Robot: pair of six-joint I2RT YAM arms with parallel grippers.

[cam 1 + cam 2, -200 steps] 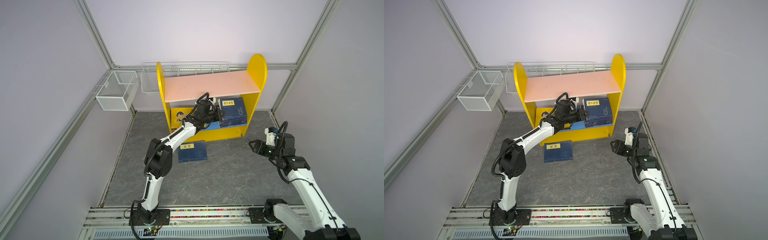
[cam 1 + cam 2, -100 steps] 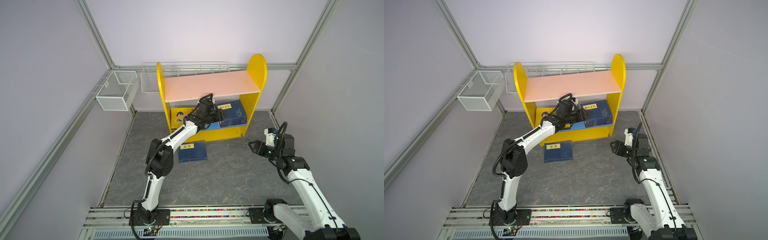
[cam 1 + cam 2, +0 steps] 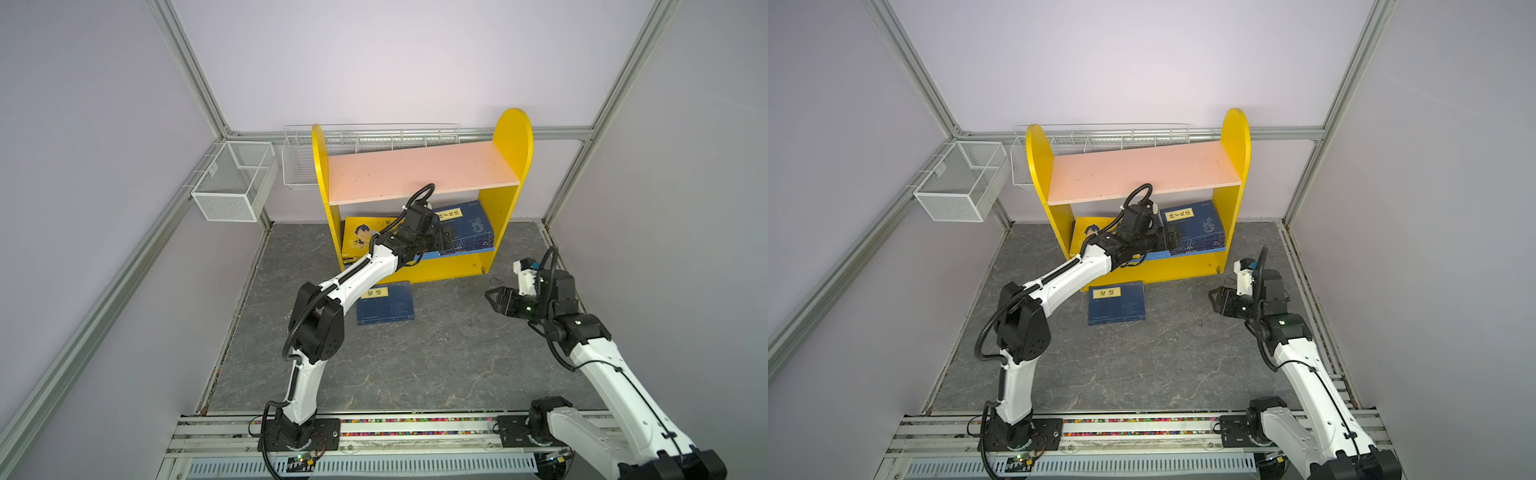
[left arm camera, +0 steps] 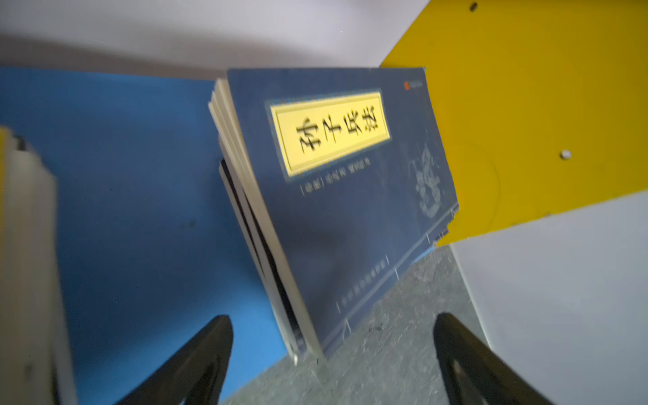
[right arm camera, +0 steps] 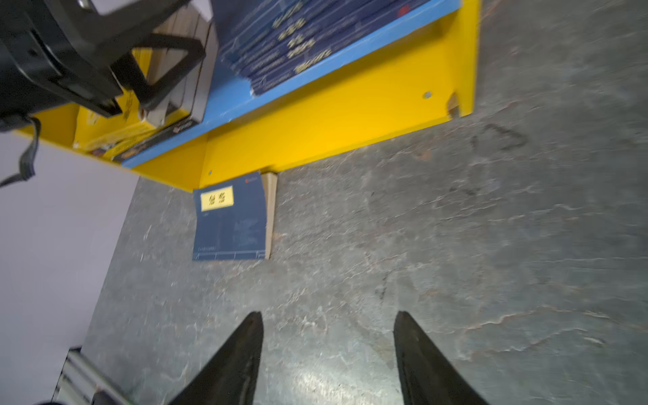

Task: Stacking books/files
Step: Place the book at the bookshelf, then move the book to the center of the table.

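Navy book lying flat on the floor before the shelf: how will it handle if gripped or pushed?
The navy book looks thin, so gripped by one edge it would probably sag. Lying flat on the floor, it should slide rather than tip. The shelf base likely blocks pushes that way.

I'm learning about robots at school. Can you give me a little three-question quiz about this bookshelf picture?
1. True or false: the left claw is squeezing a book.
2. Where does the single navy book lie?
A) on the pink top shelf
B) on the floor in front of the bookshelf
C) in a wire basket
3. What colour is the board under the stack of navy books?

Key:
1. False: it is open, with nothing in its grip.
2. B
3. Blue
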